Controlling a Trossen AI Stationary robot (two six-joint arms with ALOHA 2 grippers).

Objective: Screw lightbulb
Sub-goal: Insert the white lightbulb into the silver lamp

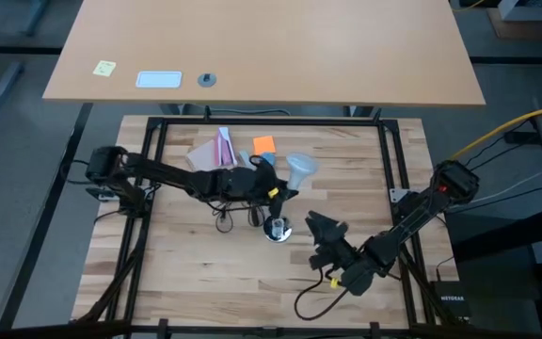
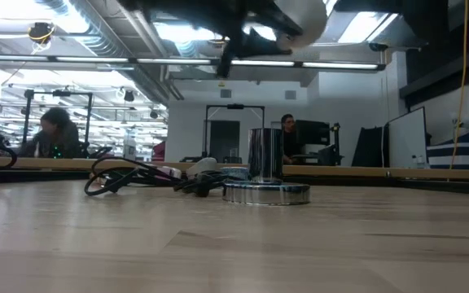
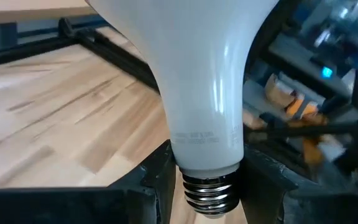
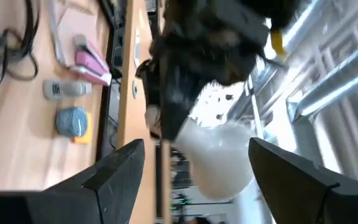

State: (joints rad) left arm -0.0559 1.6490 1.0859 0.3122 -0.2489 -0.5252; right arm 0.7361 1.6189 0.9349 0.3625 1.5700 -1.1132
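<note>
Lightbulb (image 3: 197,81) is clamped at its neck by left gripper (image 3: 207,180), beyond the socket (image 1: 277,228); cross-threading is risked if tilted; right gripper (image 4: 197,180) waits beside, jaws wide.

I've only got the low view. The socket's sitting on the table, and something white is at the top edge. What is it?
Observer: That's the lightbulb, held off the table by the left hand, shut on its neck.
Operator: Is it over the socket?
Observer: Not yet. From above, it sits beyond the socket, toward the far edge.
Operator: And the right hand?
Observer: The right hand is open, just right of the socket.
</note>
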